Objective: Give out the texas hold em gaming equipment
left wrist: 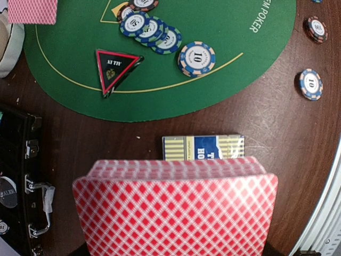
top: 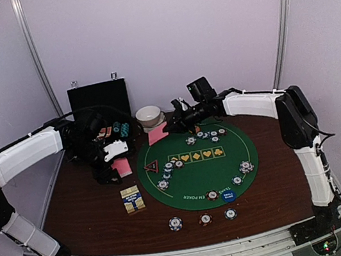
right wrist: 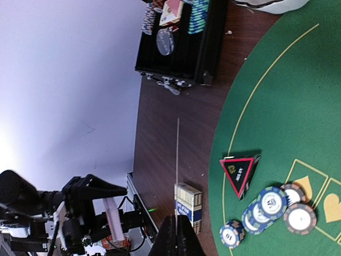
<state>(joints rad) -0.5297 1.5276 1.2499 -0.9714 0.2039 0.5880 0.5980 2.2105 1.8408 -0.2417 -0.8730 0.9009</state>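
Observation:
My left gripper (top: 115,157) is shut on a deck of pink-backed cards (left wrist: 176,213), held above the brown table left of the green mat (top: 241,141); the deck hides its fingers in the left wrist view. My right gripper (top: 171,126) is shut on a single card (top: 157,134) at the mat's far left edge; the right wrist view shows that card edge-on (right wrist: 177,160) between the shut fingertips (right wrist: 184,234). A red-triangle token (top: 151,166) and several striped chips (top: 169,168) lie on the mat. A blue disc (top: 228,195) lies near its front edge.
A blue-and-yellow card box (top: 132,199) lies on the table below the deck. Three chips (top: 205,218) sit in a row near the front edge. An open black case (top: 98,103) with chips and stacked white bowls (top: 149,115) stand at the back.

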